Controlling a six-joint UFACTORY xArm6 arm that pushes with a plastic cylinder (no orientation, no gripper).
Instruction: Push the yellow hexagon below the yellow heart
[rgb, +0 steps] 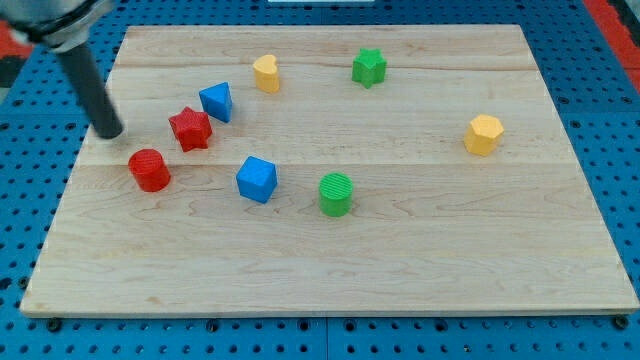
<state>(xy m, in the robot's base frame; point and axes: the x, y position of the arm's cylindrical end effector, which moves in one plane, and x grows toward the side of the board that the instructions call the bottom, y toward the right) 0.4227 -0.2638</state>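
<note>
The yellow hexagon (483, 134) stands at the view's right on the wooden board (450, 250). The yellow heart (266, 72) stands near the view's top, left of centre. My tip (110, 133) rests at the board's left side, far left of the hexagon and down-left of the heart. It is just up-left of the red cylinder (150, 170) and left of the red star (190, 128), touching neither.
A blue triangular block (216, 101) lies between the red star and the heart. A blue cube (256, 179) and a green cylinder (336, 194) stand near the middle. A green star (368, 67) is at the top. Blue pegboard surrounds the board.
</note>
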